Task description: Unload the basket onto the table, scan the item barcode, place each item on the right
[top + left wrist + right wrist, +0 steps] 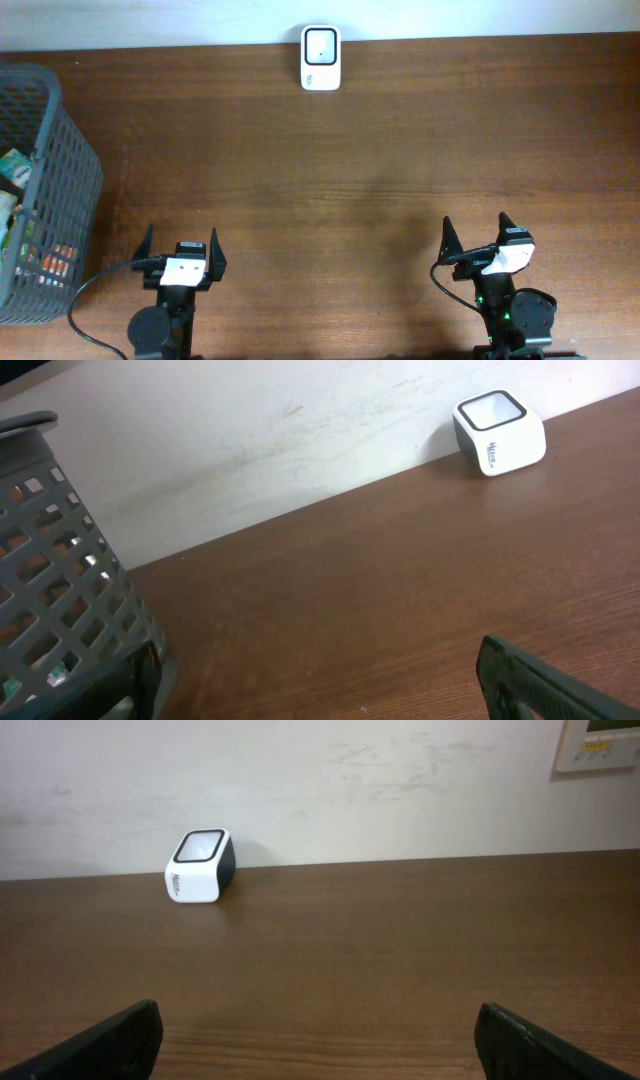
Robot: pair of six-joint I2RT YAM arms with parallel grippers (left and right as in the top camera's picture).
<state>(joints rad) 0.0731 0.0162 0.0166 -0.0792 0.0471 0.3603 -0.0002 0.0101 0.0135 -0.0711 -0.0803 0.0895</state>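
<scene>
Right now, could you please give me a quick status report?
Left claw, right claw open, empty. Items in basket, scanner at far edge. Nothing blocking it.

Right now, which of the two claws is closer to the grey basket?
Left. The left gripper sits just right of the basket, near its front corner. The right gripper is across the table, much farther away.

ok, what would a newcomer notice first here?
The white scanner sits alone at the table's far edge, against the wall. A grey mesh basket with packaged items stands at the left edge. The left claw and right claw are open and empty at the near edge.
</scene>
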